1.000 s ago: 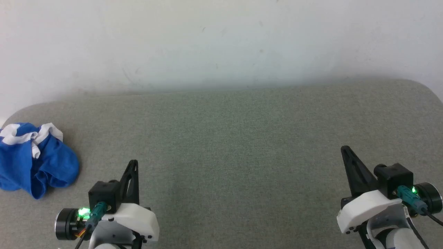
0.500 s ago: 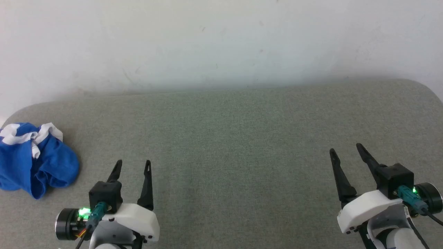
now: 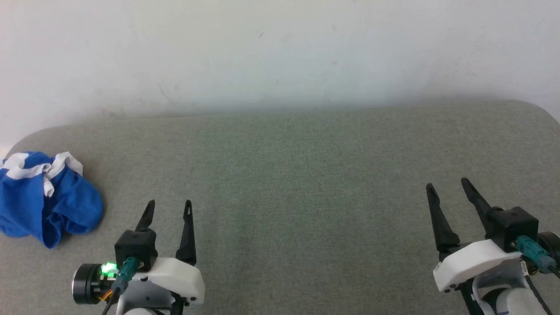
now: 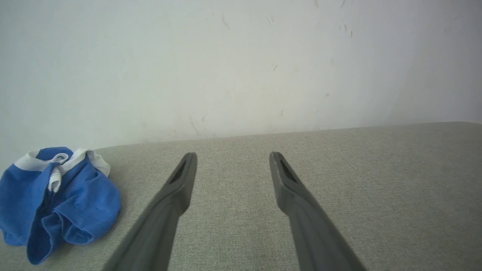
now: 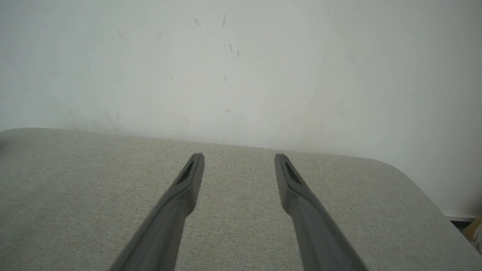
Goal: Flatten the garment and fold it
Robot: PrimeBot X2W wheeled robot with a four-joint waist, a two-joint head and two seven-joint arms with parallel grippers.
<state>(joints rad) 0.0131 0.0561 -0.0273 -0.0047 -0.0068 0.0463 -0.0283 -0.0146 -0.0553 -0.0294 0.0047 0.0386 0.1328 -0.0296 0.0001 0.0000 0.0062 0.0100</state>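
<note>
Ok so from the head view: the left tool (image 3: 169,203) has its two dark fingers spread wide with nothing between them, just bare grey surface (image 3: 280,175) under them. The right tool (image 3: 447,183) is the same deal, fingers wide apart and empty. The shorts (image 3: 48,201) sit in a crumpled blue heap well off to the outer left of the left tool, roughly level with its fingertips and not touching it, right at the surface's rounded left corner, with the white trim (image 3: 26,168) bunched on the far side of the heap. They're a long way from the right tool, with the whole middle of the surface between them. A pale wall (image 3: 280,52) runs behind everything. Left wrist view: the left tool (image 4: 233,155) points at the wall with a big gap between its fingers (image 4: 165,210), and the shorts (image 4: 64,203) are off to the left of the left finger, near it but clearly apart, still a wadded lump, white band on top toward the wall. Right wrist view: the right tool (image 5: 238,156) is spread wide too, holding nothing, with the surface (image 5: 75,180) curving away at its right corner.
</note>
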